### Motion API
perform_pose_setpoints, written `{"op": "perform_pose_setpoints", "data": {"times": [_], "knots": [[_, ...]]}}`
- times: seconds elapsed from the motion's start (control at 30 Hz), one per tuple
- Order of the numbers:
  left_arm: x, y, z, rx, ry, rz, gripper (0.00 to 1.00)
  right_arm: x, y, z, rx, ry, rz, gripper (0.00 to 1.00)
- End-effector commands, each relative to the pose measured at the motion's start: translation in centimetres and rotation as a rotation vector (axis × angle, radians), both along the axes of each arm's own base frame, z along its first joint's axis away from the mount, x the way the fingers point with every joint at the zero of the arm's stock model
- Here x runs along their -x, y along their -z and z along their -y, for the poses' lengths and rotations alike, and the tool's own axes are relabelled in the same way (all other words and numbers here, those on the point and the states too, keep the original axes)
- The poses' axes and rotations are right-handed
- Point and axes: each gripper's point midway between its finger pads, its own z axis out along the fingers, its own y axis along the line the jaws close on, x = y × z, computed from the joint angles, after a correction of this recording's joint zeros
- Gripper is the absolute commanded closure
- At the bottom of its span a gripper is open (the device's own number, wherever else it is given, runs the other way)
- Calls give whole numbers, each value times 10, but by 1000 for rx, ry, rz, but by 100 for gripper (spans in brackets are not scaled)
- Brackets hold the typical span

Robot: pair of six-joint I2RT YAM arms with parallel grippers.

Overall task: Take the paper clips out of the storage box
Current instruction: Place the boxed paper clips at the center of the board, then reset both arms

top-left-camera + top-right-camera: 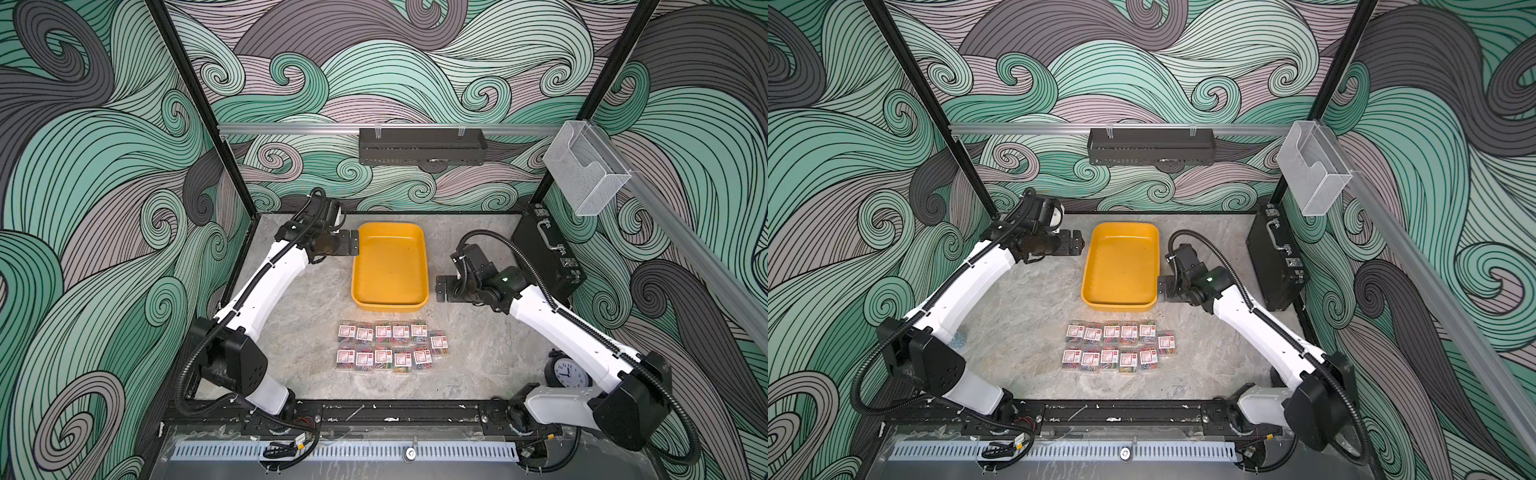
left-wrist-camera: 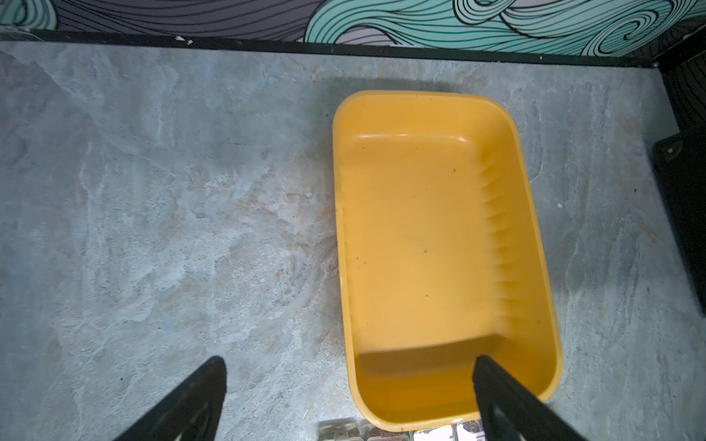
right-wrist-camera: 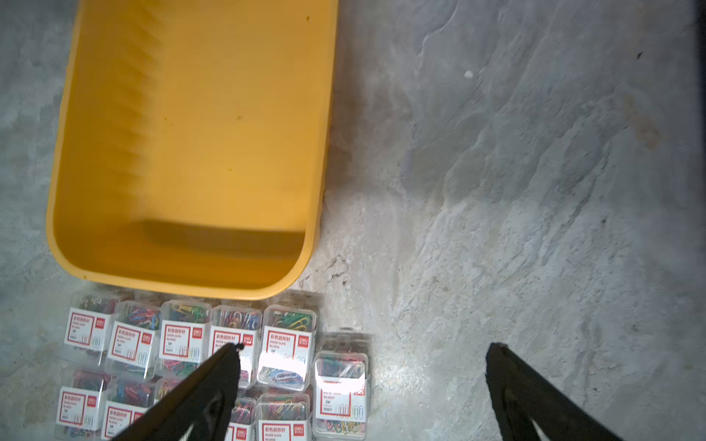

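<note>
The yellow storage box (image 1: 390, 270) sits mid-bench (image 1: 299, 303), long side running front to back, and stands empty. All eleven paper clip boxes (image 1: 382, 333), clear w/ white-and-red labels, lie on the bench just in front of its near end. They form two rows of five, plus one extra at the right end, set between the rows. L gripper (image 1: 354, 243) is just beside the storage box's far left corner, fingers (image 2: 198, 397) spread wide, holding nothing. R gripper (image 1: 440, 289) is beside the near right corner, fingers (image 3: 214, 382) likewise spread, also holding nothing. A black briefcase (image 1: 548, 253) stands on edge by the right wall. A clock (image 1: 567, 372) sits near the R arm's base.
</note>
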Motion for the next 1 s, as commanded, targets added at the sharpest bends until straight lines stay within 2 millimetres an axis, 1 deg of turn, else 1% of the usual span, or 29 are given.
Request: {"op": "perform_pose_setpoints", "data": {"times": [0.0,0.13,0.17,0.27,0.33,0.47,0.67,0.77,0.8,0.9,0.97], "knots": [[5,-20,-28,-81,-58,77,1,-10,-21,24,49,-3,57,0],[8,-37,-51,-126,-109,138,1,-26,-38,42,40,36,103,0],[11,-45,-56,-126,-118,160,1,-30,-42,47,41,53,112,0],[14,-59,-76,-149,-176,212,1,-40,-52,59,26,89,143,0],[16,-65,-92,-157,-230,243,1,-47,-57,67,15,112,167,0],[21,-70,-112,-142,-276,291,1,-58,-61,85,13,166,202,0],[32,-58,-142,-150,-348,334,1,-70,-65,100,-12,202,235,0],[31,-50,-149,-138,-341,387,1,-74,-70,107,-12,217,253,0],[31,-45,-151,-137,-335,391,1,-75,-72,109,-12,221,259,0],[29,-22,-165,-141,-360,366,1,-73,-67,119,14,233,249,0],[27,-4,-172,-99,-363,325,1,-70,-63,128,49,259,245,0]]}}
